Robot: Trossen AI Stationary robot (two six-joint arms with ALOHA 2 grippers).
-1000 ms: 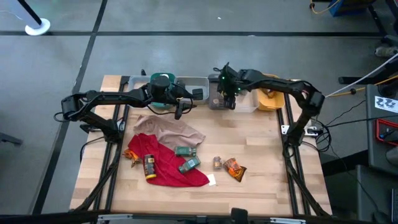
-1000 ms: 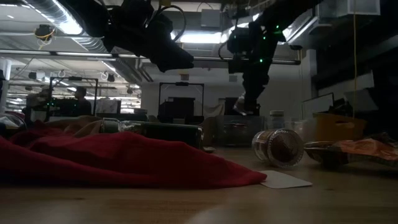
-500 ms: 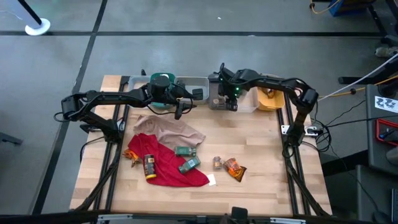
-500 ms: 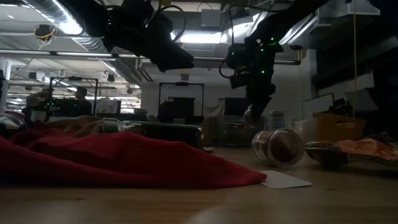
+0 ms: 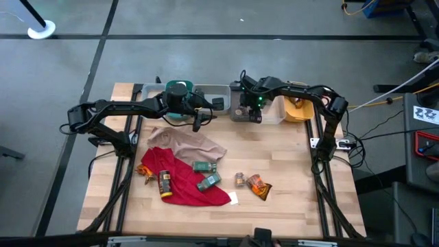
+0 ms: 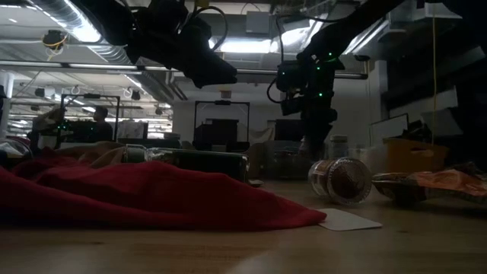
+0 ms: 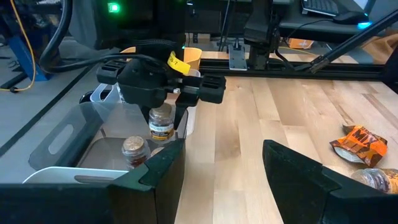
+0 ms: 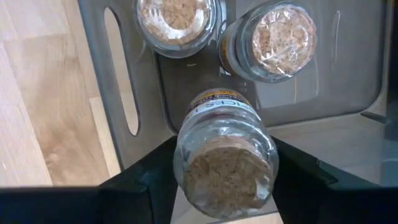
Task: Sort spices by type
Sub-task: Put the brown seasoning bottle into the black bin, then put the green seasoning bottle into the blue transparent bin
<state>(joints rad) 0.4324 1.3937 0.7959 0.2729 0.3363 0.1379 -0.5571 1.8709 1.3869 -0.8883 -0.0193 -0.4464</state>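
Worktop (image 5: pixel 288 165) carries a red cloth (image 5: pixel 182 185) with spices scattered on and beside it. Grey bin (image 8: pixel 149 81) at the far edge: right hand (image 5: pixel 256 110) has dropped lower into it than a second ago, fingers (image 8: pixel 134 186) parted either side of a brown spice jar (image 8: pixel 225 155), jaws widening; grip uncertain. Two jars (image 8: pixel 268 40) stand beneath. Left hand (image 5: pixel 197 122) unmoved, open, empty, near the teal bin (image 5: pixel 177 90).

Overhead camera, table-level camera, two wrist cameras sharing grey bin (image 8: pixel 124 93)
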